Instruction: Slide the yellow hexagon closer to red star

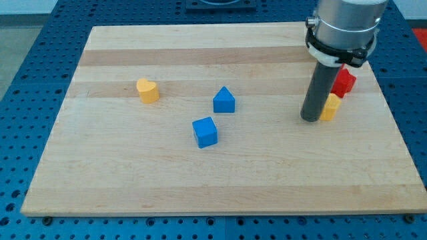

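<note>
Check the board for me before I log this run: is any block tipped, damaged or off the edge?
Nothing stands out. The yellow hexagon sits flat just below the red star, with my tip against its left side. The yellow heart, blue triangle and blue cube all rest upright on the board.

Bright, even light — sharp, soft shadows.
</note>
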You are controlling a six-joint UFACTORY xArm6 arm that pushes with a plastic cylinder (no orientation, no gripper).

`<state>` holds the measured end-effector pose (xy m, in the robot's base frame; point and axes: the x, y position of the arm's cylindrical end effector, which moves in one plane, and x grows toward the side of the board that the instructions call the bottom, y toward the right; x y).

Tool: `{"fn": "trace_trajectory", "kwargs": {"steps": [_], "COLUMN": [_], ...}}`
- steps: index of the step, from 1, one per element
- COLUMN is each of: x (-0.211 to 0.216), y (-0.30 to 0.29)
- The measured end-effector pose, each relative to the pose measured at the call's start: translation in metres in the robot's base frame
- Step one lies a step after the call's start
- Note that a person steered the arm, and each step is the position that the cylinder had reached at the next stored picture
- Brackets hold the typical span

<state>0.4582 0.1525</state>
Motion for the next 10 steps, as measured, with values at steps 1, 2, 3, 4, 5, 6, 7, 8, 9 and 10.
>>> {"fn": "trace_trajectory", "kwargs": {"steps": [1,2,3,4,5,6,7,8,9,10], "x": [-0.001,-0.001,-0.001,-0.004,-0.008,-0.009,-0.009,-0.009,-0.009,-0.009], "y": [0.0,0.0,-0.01,-0.011,-0.01,-0.004,0.011,0.02,0.021,0.021]}}
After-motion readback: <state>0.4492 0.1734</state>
